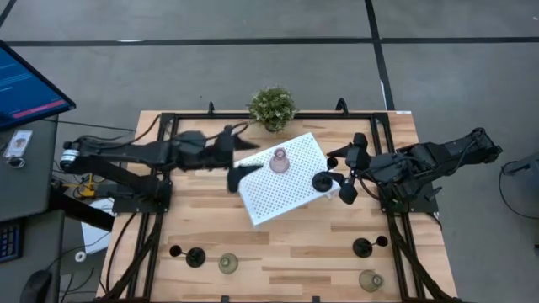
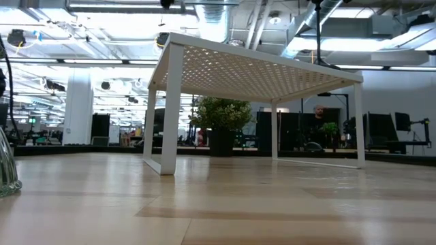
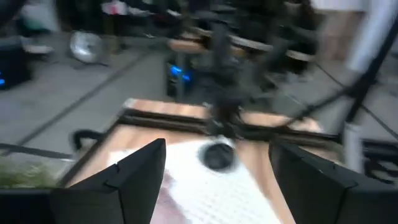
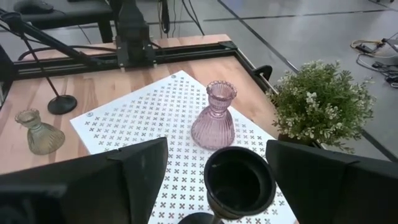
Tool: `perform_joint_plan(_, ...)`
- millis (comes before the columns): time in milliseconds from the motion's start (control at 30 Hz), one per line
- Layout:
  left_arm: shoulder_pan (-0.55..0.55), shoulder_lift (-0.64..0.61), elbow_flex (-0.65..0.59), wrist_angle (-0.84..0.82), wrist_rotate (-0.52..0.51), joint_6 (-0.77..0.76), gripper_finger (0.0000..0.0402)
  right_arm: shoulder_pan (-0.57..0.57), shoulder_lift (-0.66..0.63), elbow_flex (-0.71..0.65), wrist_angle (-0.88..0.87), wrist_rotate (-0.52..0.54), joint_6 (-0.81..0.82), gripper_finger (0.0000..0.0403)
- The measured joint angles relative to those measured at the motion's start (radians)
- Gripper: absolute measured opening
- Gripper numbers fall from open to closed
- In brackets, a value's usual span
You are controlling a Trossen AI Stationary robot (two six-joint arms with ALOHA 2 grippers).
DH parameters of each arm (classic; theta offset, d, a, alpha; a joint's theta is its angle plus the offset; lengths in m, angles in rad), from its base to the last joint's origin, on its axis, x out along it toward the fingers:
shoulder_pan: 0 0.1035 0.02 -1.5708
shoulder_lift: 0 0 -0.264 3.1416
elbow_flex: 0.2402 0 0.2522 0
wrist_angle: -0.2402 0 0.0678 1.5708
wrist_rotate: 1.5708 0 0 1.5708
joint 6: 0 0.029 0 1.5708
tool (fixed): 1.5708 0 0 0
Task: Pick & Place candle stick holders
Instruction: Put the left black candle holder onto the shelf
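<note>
Candle stick holders are going onto the white tray (image 1: 286, 189): pink one (image 1: 279, 160) placed, left gripper (image 1: 233, 158) spread (apparently empty), right gripper (image 1: 335, 183) open around a black holder (image 4: 239, 182) on the tray; next, back away.

From down at counter (image 2: 225, 211) level I see the white perforated tray (image 2: 259, 68) standing on its legs, its underside facing me. A glassy ribbed holder (image 2: 7, 167) cuts in at the left edge, resting on the wood. Behind the tray sits a potted plant (image 2: 219, 122), and farther back a person (image 2: 317, 126) stands among dark monitors under bright ceiling lights
</note>
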Motion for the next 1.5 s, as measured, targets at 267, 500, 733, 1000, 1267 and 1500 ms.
perform_joint_plan(267,-0.143,-0.092,-0.001,-0.274,0.017,-0.133,0.0268,0.000,0.000,0.000,0.015,0.001,0.003,0.0265)
perform_joint_plan(500,-0.185,-0.200,-0.001,-0.527,-0.064,-0.194,0.0245,0.000,0.000,0.000,0.041,0.003,0.003,0.0265)
perform_joint_plan(733,-0.184,-0.251,-0.002,-0.872,-0.051,-0.377,0.0229,0.000,0.000,0.000,0.054,0.003,0.009,0.0265)
perform_joint_plan(1000,-0.186,-0.238,-0.002,-1.111,0.134,-0.497,0.0227,0.000,0.000,0.000,0.056,0.003,0.011,0.0265)
perform_joint_plan(1267,-0.222,-0.244,-0.033,-1.145,0.317,-0.622,0.0227,0.000,0.000,0.000,0.055,0.001,0.011,0.0265)
perform_joint_plan(1500,-0.378,-0.245,-0.076,-1.161,0.364,-0.715,0.0227,0.000,0.000,0.000,0.054,-0.012,0.011,0.0265)
